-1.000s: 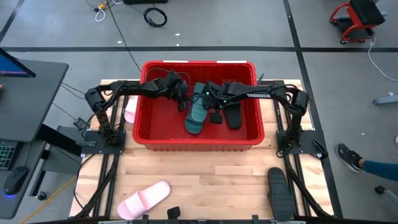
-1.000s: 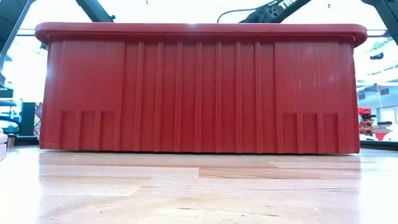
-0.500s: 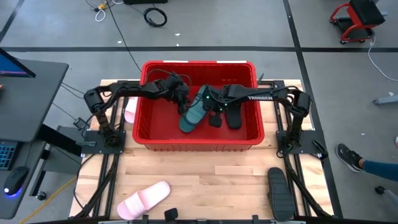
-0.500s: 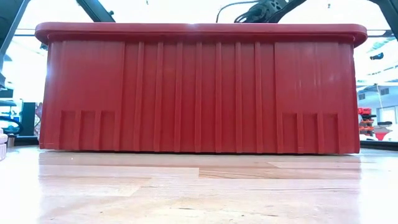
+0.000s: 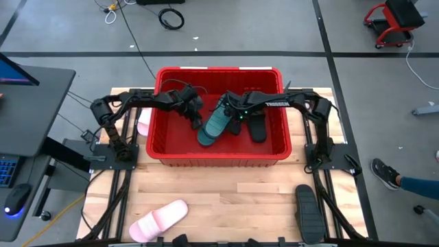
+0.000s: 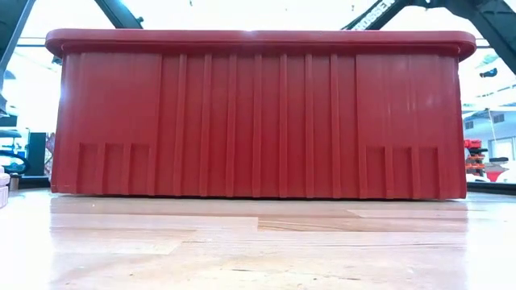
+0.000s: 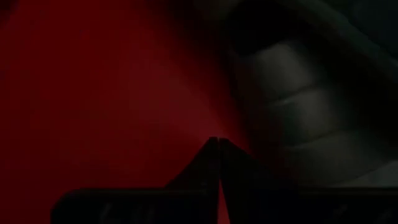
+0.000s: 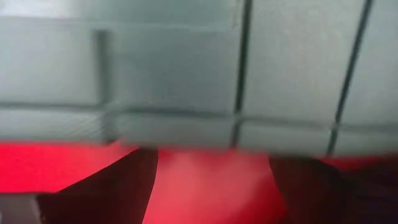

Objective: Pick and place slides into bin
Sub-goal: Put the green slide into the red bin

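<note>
Right gripper (image 5: 232, 113) wide, lowered at teal slide (image 5: 214, 126); L gripper (image 5: 195, 115) closed, retreated in bin (image 5: 218, 72).

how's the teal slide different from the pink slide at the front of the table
Place: the teal slide lies inside the red bin; the pink slide lies outside it on the bare wooden table.
Colour: the teal slide is dark green-blue; the pink slide is pale, nearly white.
Arms: the teal slide sits right by the left gripper and right gripper; the pink slide lies far from both.
Both look like wide-strap slip-ons of similar length.
</note>
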### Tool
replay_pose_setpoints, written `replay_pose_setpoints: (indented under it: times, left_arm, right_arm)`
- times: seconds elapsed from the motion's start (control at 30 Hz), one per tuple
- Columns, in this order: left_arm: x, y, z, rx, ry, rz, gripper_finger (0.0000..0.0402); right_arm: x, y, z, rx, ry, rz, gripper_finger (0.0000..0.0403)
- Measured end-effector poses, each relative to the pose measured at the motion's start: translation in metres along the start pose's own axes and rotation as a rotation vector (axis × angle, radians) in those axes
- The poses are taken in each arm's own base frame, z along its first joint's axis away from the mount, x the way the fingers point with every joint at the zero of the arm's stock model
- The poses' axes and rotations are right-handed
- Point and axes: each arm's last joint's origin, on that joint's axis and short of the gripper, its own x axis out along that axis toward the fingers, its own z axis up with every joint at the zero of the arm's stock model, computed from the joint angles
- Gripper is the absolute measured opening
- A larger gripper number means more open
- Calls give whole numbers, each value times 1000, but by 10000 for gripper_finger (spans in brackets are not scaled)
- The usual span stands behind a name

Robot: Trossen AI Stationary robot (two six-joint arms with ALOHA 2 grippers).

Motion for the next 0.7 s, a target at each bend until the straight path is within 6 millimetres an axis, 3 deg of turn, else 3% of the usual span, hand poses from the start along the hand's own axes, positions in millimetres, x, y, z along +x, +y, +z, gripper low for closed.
replay_pose_setpoints:
  times: [0.2,0.43,0.57,0.7]
  left_arm:
    - [10,-23,-11,-1,-2,-51,6]
    - [15,-57,-1,9,-92,-112,21]
    - [16,-63,-1,-7,-97,-100,23]
    - [15,-59,-2,-23,-82,-87,16]
  right_arm:
    - [12,-15,5,-86,-33,-14,313]
    - [0,-31,19,-155,-79,-48,312]
    - [-6,-27,20,-226,-51,-37,307]
    - [-6,-23,9,-274,69,-10,304]
